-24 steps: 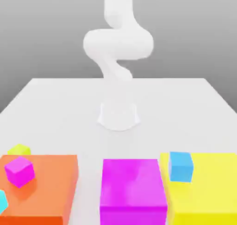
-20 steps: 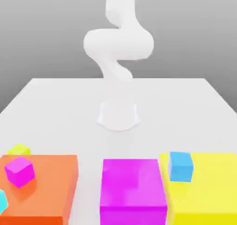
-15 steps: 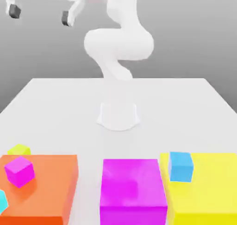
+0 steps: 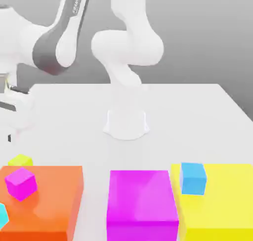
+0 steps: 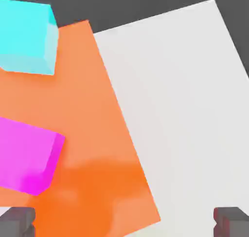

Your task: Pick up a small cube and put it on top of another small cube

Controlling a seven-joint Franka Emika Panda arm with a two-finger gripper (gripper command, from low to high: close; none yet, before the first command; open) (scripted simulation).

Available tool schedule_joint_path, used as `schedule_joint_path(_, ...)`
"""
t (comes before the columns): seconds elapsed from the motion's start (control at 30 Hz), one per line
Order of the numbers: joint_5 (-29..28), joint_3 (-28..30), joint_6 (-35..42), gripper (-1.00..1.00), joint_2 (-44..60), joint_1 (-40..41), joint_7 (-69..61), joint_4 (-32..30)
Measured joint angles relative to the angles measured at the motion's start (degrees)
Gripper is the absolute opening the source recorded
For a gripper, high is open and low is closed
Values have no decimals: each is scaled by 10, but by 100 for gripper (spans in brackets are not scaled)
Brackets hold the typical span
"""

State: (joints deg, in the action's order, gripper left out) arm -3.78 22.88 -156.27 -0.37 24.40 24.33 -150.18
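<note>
At the lower left of the exterior view the small lime-yellow cube (image 4: pixel 20 160) sits on the white tabletop (image 4: pixel 188 121) just behind the orange block (image 4: pixel 54 195), while the hand (image 5: pixel 124 221) hovers released, fingertips (image 5: pixel 17 220) wide apart.

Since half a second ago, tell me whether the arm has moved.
Yes. The arm has swung down toward the exterior view's left, above the orange block; its base stays put.
</note>
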Motion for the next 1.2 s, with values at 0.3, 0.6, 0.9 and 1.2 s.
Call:
schedule_joint_path(0.3, 204, -107, -111, 0, 174, 128, -189, -9)
schedule_joint_path(0.6, 220, -135, -133, -100, 203, 152, -202, -3)
schedule_joint_path(0.9, 110, -60, -10, -100, 101, 100, -61, 6)
schedule_joint_path(1.2, 102, -37, 89, -100, 136, 63, 146, 158)
